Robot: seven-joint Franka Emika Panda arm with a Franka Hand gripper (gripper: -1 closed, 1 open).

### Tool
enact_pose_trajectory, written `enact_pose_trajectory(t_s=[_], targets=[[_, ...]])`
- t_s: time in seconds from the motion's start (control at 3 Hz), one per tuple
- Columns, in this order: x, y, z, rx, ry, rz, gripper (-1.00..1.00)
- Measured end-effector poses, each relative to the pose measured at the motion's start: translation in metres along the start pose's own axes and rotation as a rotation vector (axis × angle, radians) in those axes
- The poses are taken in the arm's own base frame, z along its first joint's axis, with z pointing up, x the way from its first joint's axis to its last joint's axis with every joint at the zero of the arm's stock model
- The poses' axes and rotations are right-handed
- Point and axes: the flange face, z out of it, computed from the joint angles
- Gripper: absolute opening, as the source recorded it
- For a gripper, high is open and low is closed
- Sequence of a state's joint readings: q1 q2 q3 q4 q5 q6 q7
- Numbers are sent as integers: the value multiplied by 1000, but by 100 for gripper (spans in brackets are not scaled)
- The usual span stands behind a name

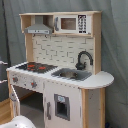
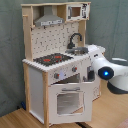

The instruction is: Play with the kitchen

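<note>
The kitchen [image 1: 60, 75] stood against a grey curtain [image 1: 112, 45] in both exterior views, its base on a wooden floor [image 2: 107, 112]. In the first exterior view the black-red stovetop [image 1: 36, 66] sat toward the first exterior view's left of the counter, with the steel sink [image 1: 71, 75] beside it and the black faucet [image 1: 83, 60] arching over the sink's back edge. The grey hood [image 1: 39, 29] hung above the stovetop, a toy microwave [image 1: 72, 23] sat in the upper shelf, and the pegboard back [image 1: 60, 50] spanned between shelf and counter. In the second exterior view the windowed oven door [image 2: 70, 102] was swung out on its left-side hinge, partly open, below a row of knobs [image 2: 65, 74]. The arm [image 2: 107, 70], white with a glowing blue ring, filled the second exterior view's right side, close beside the front of the kitchen near the oven's upper corner. A dark part at the arm's end lay just beside the cabinet front, but the gripper could not be made out clearly; whether its fingers were spread or closed could not be told. In the first exterior view a white rounded part of the robot [image 1: 17, 122] showed at the bottom edge.
</note>
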State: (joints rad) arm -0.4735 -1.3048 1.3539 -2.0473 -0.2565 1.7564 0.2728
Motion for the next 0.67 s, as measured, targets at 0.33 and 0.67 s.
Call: enact_pose_trajectory(t_s=[0.33,0.67], targets=[[-12,7,16,40,-49,-71,100],[-23,13,32,87,-87,-144,100]])
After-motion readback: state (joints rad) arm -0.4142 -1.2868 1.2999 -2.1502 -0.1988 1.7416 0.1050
